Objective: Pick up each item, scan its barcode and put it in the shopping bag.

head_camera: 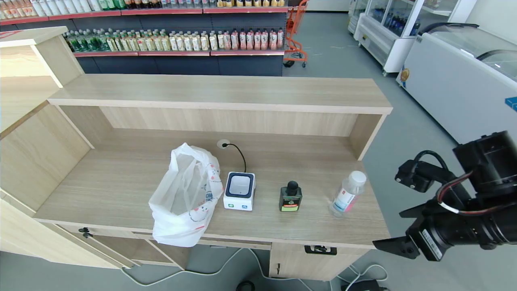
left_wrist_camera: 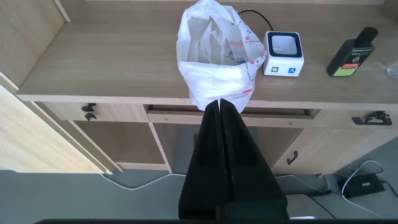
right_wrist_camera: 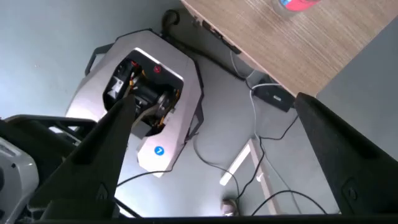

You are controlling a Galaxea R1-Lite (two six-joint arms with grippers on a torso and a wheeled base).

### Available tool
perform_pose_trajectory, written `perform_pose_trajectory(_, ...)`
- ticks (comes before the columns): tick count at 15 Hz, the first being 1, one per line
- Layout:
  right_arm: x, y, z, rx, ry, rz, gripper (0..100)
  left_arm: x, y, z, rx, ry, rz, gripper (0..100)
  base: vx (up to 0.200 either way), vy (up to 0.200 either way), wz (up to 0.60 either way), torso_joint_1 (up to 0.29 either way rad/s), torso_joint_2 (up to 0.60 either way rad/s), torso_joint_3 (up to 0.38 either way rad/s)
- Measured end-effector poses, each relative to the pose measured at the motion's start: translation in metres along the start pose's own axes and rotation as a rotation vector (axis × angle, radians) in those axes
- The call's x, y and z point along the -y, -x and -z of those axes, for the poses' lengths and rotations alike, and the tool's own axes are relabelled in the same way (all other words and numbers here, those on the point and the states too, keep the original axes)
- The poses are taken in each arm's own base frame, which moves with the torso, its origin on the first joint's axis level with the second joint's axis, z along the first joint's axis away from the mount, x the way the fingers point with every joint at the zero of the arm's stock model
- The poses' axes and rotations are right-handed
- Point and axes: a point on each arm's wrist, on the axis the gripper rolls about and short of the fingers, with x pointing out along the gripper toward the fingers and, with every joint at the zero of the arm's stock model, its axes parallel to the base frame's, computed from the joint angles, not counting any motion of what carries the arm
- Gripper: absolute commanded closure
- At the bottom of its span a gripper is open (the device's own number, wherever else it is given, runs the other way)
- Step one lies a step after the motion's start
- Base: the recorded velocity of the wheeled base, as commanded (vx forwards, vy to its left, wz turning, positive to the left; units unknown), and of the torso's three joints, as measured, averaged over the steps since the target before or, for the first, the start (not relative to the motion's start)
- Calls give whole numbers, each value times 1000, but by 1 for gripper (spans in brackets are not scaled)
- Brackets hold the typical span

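- Left pincer (left_wrist_camera: 221,107) — blades pressed together, gripping nothing — sits out in front of the counter (left_wrist_camera: 112,68); the white shopping bag (left_wrist_camera: 211,56) stands just beyond its tips.
- Right pincer (right_wrist_camera: 230,155) is spread wide, off the counter's end, over the floor.
- Nearest it is the clear bottle (head_camera: 348,193), then the dark bottle (head_camera: 290,197), then the scanner (head_camera: 239,190) beside the bag.

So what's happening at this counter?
Nothing is held yet. A white plastic shopping bag, a white boxy barcode scanner, a dark green bottle with a black cap and a clear plastic bottle with a white cap stand in a row on the wooden counter. The right gripper hangs open off the counter's right end; the left gripper is shut, high in front of the bag.
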Motion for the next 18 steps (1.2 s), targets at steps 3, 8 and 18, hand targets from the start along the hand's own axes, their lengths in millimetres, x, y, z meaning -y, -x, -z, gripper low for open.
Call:
perform_pose_trajectory(3,8,-28,-10,-2,70,1,0,0,0,0,0,0,1,100,0,0,0,0,0,0)
perform_pose_trajectory(8,10,-87,-31,117,190,-23,0,0,0,0,0,0,0,100,0,0,0,0,0,0)
perform_pose_trajectory(18,23,-170,-48,144,274,-103,0,0,0,0,0,0,0,100,0,0,0,0,0,0)
